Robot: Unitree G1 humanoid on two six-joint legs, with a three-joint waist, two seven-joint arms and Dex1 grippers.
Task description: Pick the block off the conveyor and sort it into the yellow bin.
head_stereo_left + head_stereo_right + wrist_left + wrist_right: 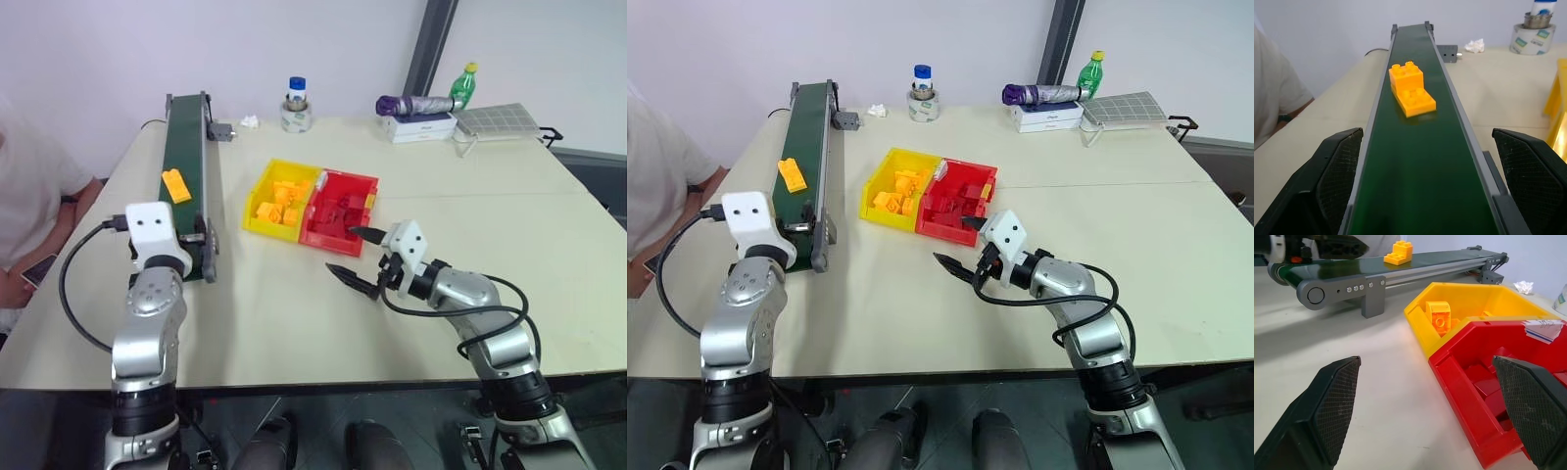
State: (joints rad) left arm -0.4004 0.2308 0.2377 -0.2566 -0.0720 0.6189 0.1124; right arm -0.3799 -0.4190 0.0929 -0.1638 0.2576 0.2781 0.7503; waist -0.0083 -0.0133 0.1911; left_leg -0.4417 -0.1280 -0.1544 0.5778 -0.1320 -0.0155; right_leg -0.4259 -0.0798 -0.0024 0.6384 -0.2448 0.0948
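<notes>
The orange-yellow block (176, 185) lies on the dark green conveyor (184, 137), about halfway along the belt. My left gripper (1425, 132) is level over the belt's near end, open wide, with a finger on each side of the belt and the block (1411, 88) well ahead of it. The yellow bin (257, 196) stands right of the conveyor and holds several yellow bricks. My right gripper (355, 257) hovers open and empty just in front of the red bin (369, 188), which adjoins the yellow one.
A person in a white shirt (29, 196) sits at the table's left edge. At the back stand a tape roll with a small bottle (296, 113), a folded umbrella on a white box (416, 106), a green bottle (462, 86) and a grey mat (498, 119).
</notes>
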